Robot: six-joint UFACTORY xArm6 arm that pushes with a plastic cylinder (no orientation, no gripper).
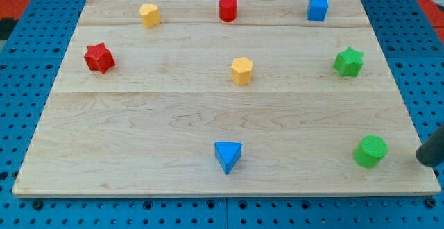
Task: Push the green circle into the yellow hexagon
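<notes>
The green circle [370, 150] stands near the board's bottom right corner. The yellow hexagon [241, 70] stands near the middle of the board, up and to the left of the circle. My tip [422, 158] shows as a dark rod end at the view's right edge, just right of the green circle with a small gap between them.
A blue triangle [228, 156] lies at the bottom middle. A green star [348, 62] is at the right, a blue cube [318, 8], a red cylinder [227, 9] and a yellow block [150, 14] along the top, a red star [99, 57] at the left. The wooden board [139, 132] rests on blue pegboard.
</notes>
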